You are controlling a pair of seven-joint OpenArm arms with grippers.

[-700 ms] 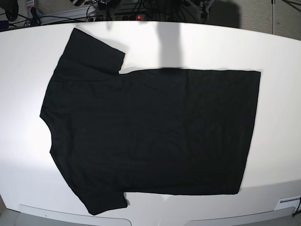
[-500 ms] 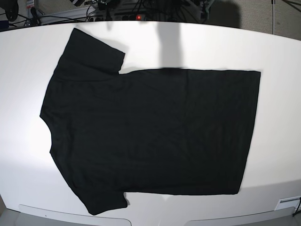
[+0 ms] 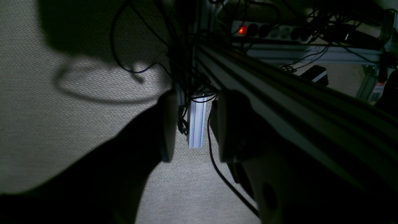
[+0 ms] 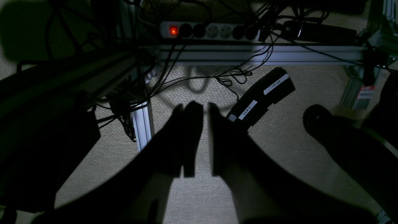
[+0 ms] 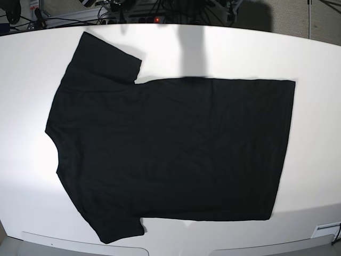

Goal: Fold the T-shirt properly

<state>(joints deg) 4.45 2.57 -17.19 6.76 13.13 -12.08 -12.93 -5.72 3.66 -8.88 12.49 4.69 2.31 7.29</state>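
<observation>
Lying flat and plain side up, the black T-shirt (image 5: 170, 149) is spread across the white surface (image 5: 319, 133), collar end toward the surface's left edge, hem toward its right. Neither arm is over the surface. Left claw (image 3: 192, 124) hangs above the carpeted floor (image 3: 62, 109), jaws apart, nothing between them. Right claw (image 4: 205, 140) hovers near a power strip (image 4: 211, 31), jaws nearly together with a thin gap, empty.

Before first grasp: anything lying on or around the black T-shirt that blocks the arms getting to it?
Nothing visible does. The plain black short-sleeved cloth T-shirt lies flat and alone on the white table; neither arm shows in the base view.
</observation>
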